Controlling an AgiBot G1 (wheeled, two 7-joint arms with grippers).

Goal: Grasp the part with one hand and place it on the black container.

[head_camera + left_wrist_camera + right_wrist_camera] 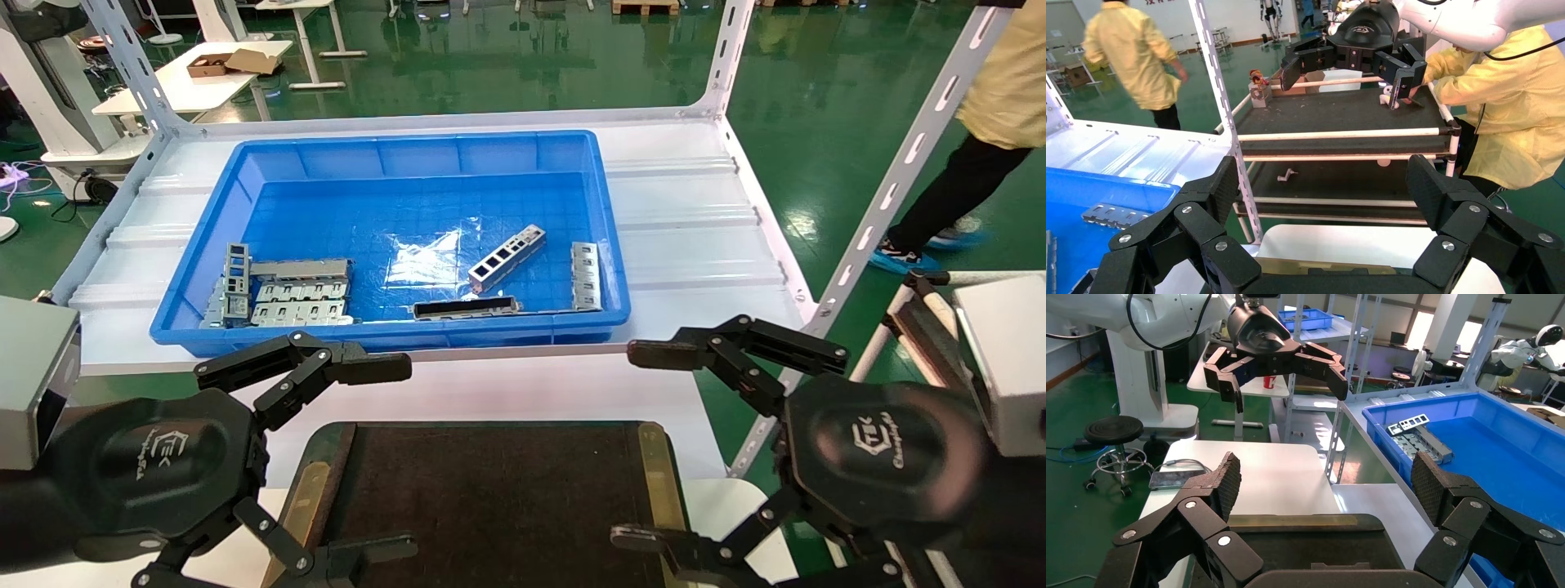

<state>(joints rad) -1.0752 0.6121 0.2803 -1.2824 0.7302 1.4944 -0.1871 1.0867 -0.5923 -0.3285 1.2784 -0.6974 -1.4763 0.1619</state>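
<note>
Both the left gripper [400, 453] and right gripper [641, 445] are held spread wide, empty, over the black container [490, 498]; the part [507, 258] is seen in the blue bin [392, 155]; "TEK" is embossed on both housings

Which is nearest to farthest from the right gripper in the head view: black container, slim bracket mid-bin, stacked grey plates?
1. black container: right beside the right gripper, on its left.
2. slim bracket: mid-bin, ahead and left.
3. stacked grey plates: the blue bin's near-left corner, farthest across.
</note>
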